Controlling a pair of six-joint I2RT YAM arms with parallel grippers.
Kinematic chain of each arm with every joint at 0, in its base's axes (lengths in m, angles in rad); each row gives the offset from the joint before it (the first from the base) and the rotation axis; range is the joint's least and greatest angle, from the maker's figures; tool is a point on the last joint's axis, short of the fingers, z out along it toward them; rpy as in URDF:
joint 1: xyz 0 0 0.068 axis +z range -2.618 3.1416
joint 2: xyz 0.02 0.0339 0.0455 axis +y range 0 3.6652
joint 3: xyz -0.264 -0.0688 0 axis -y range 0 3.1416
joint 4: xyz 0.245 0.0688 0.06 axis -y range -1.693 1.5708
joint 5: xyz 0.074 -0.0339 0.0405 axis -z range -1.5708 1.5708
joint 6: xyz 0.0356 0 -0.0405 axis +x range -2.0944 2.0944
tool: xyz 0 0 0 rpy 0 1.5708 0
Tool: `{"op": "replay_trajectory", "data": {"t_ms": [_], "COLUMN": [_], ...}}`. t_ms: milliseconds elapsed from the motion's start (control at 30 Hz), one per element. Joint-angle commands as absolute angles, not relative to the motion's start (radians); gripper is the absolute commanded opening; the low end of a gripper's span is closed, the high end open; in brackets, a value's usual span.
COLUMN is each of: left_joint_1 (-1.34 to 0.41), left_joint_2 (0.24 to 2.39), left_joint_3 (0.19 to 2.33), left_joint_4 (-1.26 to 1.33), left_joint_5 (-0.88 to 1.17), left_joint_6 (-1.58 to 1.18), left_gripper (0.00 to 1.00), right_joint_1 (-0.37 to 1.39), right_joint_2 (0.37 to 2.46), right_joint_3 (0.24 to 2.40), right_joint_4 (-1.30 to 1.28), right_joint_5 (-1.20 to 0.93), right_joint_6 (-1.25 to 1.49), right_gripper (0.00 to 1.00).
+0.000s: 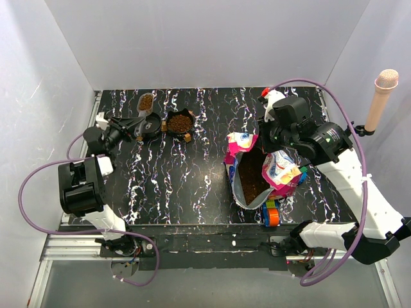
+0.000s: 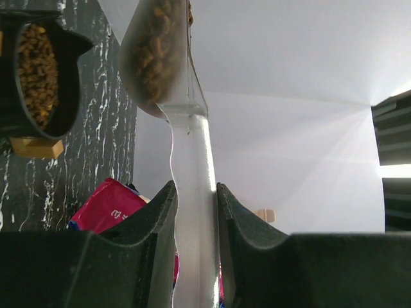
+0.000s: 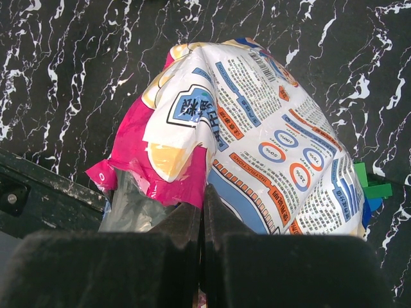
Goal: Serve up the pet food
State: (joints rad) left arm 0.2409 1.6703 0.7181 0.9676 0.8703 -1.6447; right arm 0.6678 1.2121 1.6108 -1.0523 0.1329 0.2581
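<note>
Your left gripper [image 2: 194,192] clamps the loaded scoop [image 2: 190,147] by its handle; right gripper [image 3: 202,215] pinches the bag [image 3: 257,147]. Tilt short of the bowl [image 2: 72,90] and kibble [image 2: 153,54] scatters onto the desk [image 2: 106,147].

White walls [image 1: 205,38] rose beyond and to both sides of the left gripper [image 1: 139,126]; under it lay a black, white-veined table [image 1: 192,186], evenly lit.

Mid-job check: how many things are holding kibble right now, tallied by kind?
Clear scoop: 1
Black bowl: 1
Pet food bag: 1
Total: 3
</note>
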Motion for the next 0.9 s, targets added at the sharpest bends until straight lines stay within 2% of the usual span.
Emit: {"op": "replay_trajectory", "data": {"t_ms": [0,600,867], "left_joint_1": [0.264,0.296,0.298], "left_joint_2": [1.658,1.700,1.680], "left_joint_3": [0.667,0.630,0.692], "left_joint_4": [1.042,0.784,0.481], "left_joint_5": [0.900,0.847,0.793], "left_joint_6": [-1.628,-1.522,-1.448], "left_gripper": [0.00,0.00,0.00], "right_joint_1": [0.667,0.667,0.666], "right_joint_2": [1.124,1.138,1.144], "right_joint_3": [1.649,1.634,1.637], "right_joint_4": [-0.877,-0.867,-0.864], "right_joint_5": [0.143,0.143,0.144], "right_joint_6": [0.268,0.272,0.268], "right_gripper": [0.01,0.01,0.01]}}
